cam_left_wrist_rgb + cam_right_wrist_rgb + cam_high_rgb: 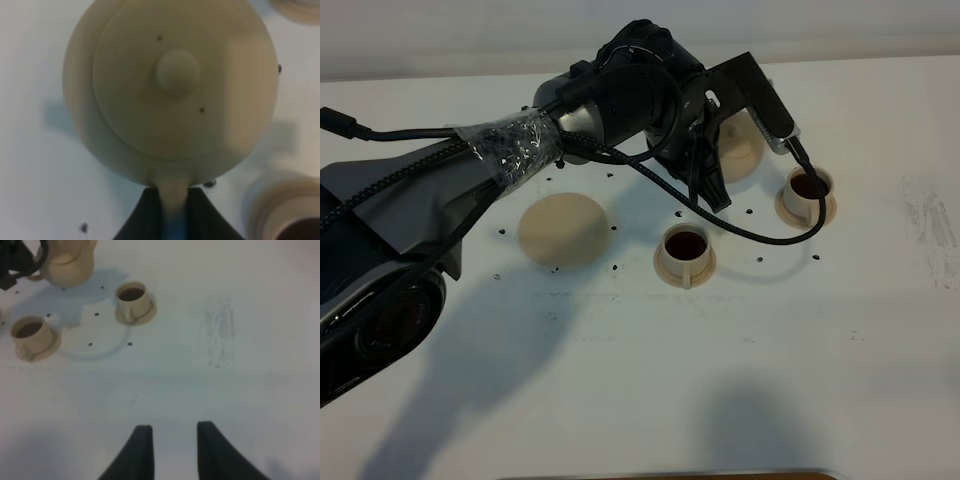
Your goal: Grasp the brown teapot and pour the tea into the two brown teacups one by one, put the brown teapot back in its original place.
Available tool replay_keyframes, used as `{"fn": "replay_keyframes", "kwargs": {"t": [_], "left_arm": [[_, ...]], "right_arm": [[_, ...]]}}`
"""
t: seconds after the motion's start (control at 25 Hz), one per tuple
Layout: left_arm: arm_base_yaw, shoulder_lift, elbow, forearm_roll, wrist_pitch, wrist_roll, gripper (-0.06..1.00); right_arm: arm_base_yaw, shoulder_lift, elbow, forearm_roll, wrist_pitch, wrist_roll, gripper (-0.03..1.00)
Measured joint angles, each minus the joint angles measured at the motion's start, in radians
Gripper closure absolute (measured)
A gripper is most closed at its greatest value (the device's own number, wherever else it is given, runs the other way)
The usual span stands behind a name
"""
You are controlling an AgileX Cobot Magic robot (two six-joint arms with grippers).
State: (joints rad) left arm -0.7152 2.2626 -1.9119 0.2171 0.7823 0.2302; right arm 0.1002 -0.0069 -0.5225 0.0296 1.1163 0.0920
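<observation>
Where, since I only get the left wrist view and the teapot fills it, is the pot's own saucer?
Observer: The large saucer sits bare on the table, to the left of the front teacup in the high view.
Operator: Are both cups filled? I only see the edge of one.
Observer: Yes. The front teacup and the back teacup both hold dark tea, and each stands on its small saucer. The teapot hangs behind them by its handle in the left gripper.
</observation>
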Motion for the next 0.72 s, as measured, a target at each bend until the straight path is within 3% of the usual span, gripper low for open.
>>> {"fn": "replay_keyframes", "kwargs": {"t": [0.32,0.72], "left_arm": [[0.001,0.001,0.0,-0.068,0.01,-0.049,0.86],[0.001,0.063,0.0,-0.096,-0.002,-0.108,0.86]], "right_arm": [[0.0,0.0,0.0,0.0,0.0,0.0,0.73],[0.0,0.0,0.0,0.0,0.0,-0.001,0.73]]}}
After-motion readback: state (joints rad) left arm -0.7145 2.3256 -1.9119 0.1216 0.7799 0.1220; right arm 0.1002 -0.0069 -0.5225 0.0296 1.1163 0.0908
